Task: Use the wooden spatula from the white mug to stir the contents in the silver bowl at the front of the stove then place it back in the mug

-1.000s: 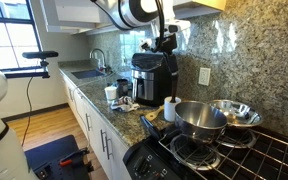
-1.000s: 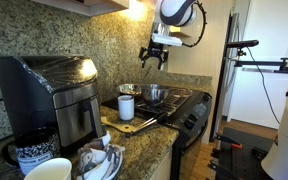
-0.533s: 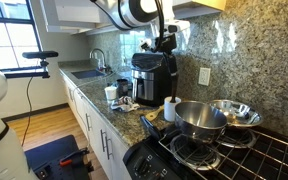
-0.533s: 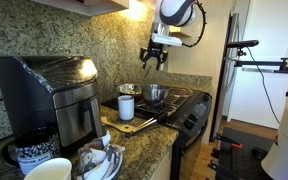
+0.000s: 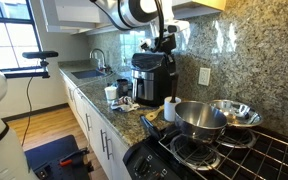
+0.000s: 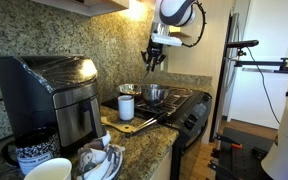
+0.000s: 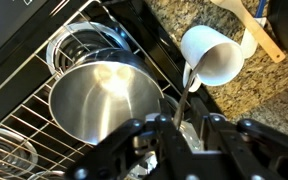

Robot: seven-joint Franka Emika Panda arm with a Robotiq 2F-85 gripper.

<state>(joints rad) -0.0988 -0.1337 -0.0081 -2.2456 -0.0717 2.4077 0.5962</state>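
Note:
In the wrist view the white mug (image 7: 212, 55) stands on the granite counter beside the stove (image 7: 44, 40). The slim shaft of the wooden spatula (image 7: 187, 88) rises out of the mug and runs between the fingers of my gripper (image 7: 189, 123). The jaws are narrow round the shaft; I cannot tell whether both pads press it. The silver bowl (image 7: 104, 100) sits on the front grate next to the mug. In both exterior views the gripper (image 5: 166, 47) (image 6: 154, 58) hangs well above the mug (image 5: 171, 108) (image 6: 126, 107) and the bowl (image 5: 199, 117) (image 6: 154, 95).
A shinier flared steel bowl (image 5: 234, 112) sits on the stove (image 5: 224, 155) behind the silver bowl. A black air fryer (image 5: 149, 75) (image 6: 54, 95) stands on the counter by the mug. A pale wooden utensil (image 7: 259, 35) lies on the counter. A sink (image 5: 89, 72) lies further along.
The gripper's fingers have drawn in from wide apart to narrow round the spatula's shaft. The arm, the mug and the bowls have stayed where they were.

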